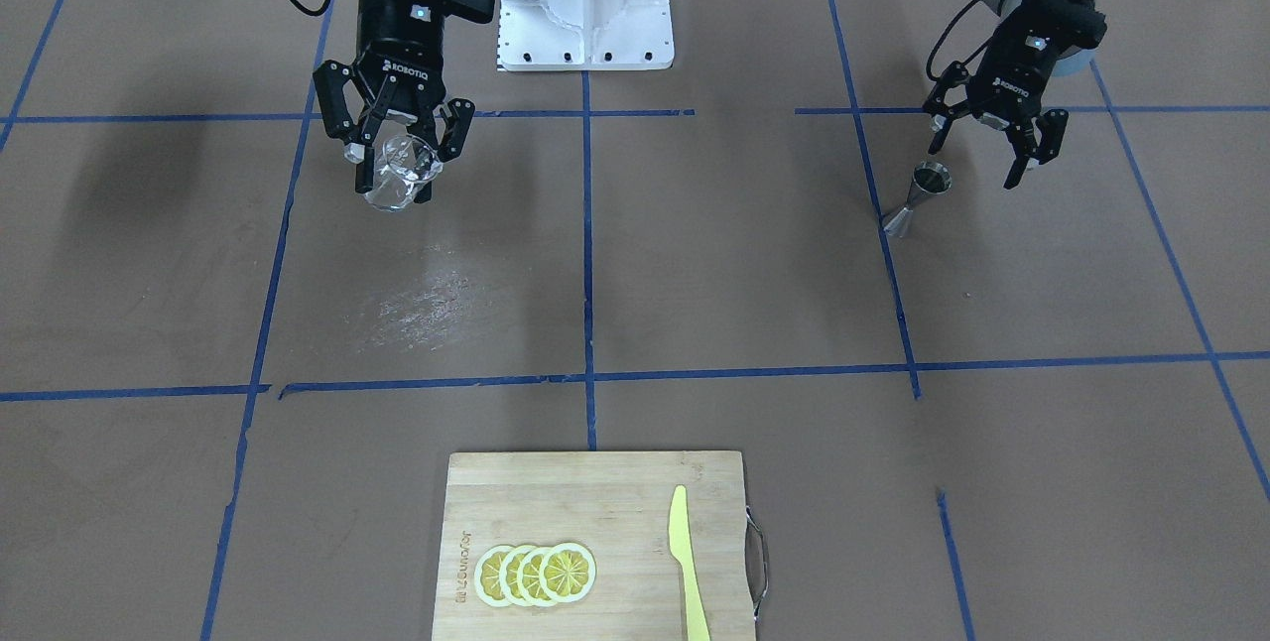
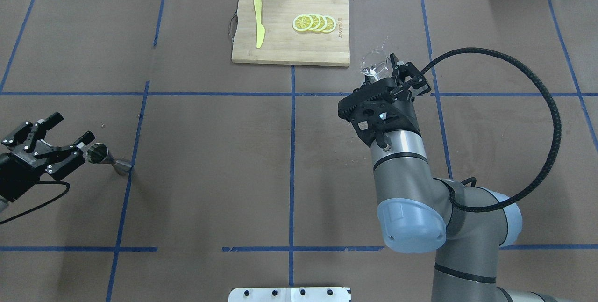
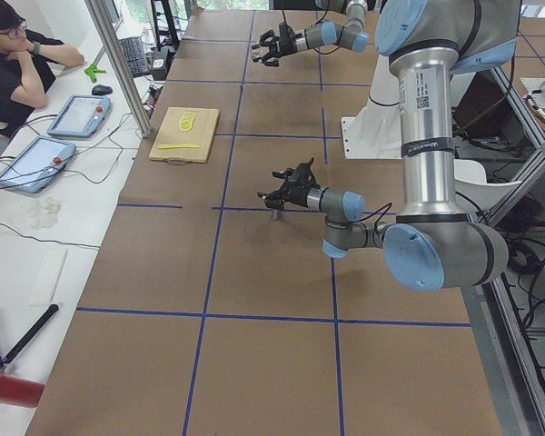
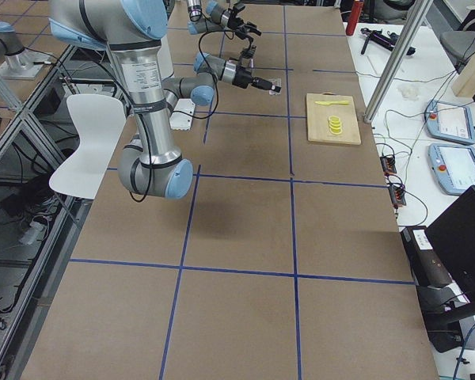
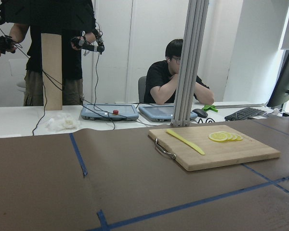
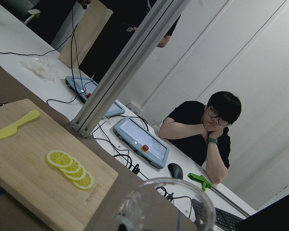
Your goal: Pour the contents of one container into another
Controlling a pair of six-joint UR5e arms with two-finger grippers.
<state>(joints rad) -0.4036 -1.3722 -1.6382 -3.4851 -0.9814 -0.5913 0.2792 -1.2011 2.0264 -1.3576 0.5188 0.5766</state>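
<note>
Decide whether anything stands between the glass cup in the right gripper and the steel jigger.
Nothing visible does. Only table lies between the glass cup in the right gripper and the jigger. The open left gripper sits beyond the jigger; the cutting board lies off that line.

Brown table, blue tape grid. White desk along left edge, aluminium post, white wall behind.

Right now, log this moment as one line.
right gripper: shut on glass cup, off table | left gripper: open beside jigger | jigger: standing on table | pour: not started
</note>
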